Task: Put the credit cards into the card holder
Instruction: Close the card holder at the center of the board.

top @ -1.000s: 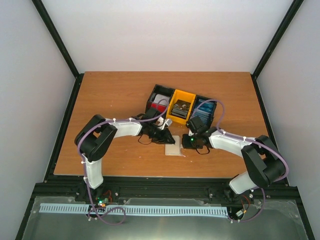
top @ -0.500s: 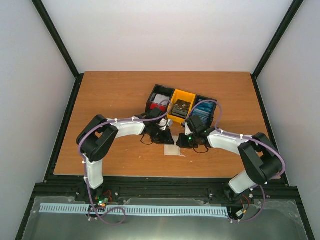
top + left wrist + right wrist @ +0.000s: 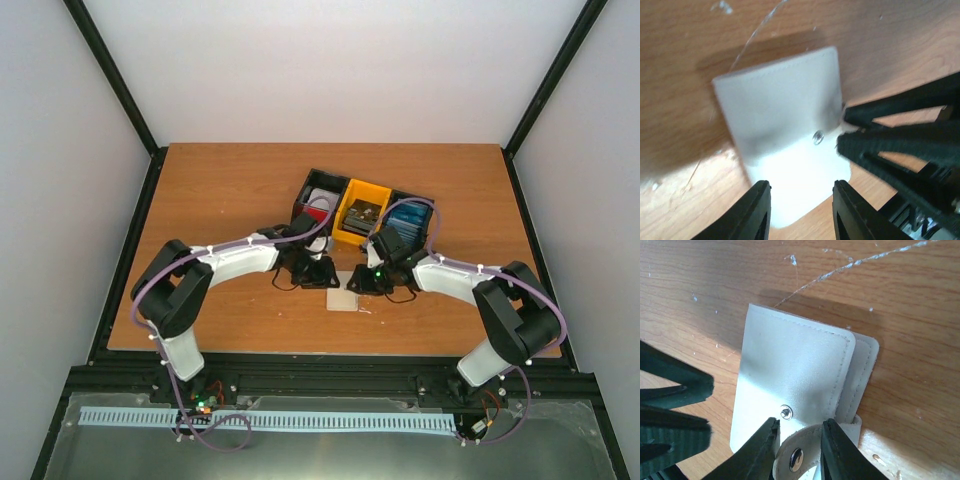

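top external: card holder flat on table, between left gripper and right gripper; credit cards in bin tray, beyond both hands. left wrist: fingers spread, holder's near edge between them. right wrist: fingers flank snap tab; whether they pinch it cannot be told. judged light, soft, floppy; take it by the tab or a stitched edge.
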Controlling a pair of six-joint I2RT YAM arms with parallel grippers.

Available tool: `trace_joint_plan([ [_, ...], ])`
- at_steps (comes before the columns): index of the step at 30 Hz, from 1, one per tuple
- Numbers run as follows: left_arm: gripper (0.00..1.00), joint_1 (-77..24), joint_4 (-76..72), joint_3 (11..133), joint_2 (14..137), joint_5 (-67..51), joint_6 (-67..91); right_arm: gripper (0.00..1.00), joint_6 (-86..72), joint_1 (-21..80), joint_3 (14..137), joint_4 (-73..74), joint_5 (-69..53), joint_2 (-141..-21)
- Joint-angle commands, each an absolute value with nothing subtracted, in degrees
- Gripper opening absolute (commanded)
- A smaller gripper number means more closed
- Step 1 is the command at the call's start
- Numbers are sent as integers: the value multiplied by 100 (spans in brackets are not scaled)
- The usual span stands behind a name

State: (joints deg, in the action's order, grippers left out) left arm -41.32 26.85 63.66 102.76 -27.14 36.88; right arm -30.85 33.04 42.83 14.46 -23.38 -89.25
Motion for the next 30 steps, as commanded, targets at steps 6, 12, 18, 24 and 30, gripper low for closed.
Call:
trace_joint_plan([
  [6, 42, -4166, 2510, 5886, 10182, -2706, 3912, 32, -3219, 3316, 4666, 1852, -2336, -8966],
  [12, 41, -4166, 2246, 5908, 10364, -2785, 3960, 37, -3507, 3408, 4861, 2377, -2054, -8933],
  [18, 39, -4165, 2030, 5568, 10390, -2807, 4139, 35, -3827, 3461, 4725, 2308, -1677, -8441],
  [24, 39, -4161, 2591, 5749, 10571, -2152, 4345, 22, -3978, 3458, 4609, 2345, -1545, -8463],
  [30, 38, -4161, 2741, 5747, 10670, -2065, 4348, 14, -4241, 3456, 4500, 2160, -1524, -8419],
])
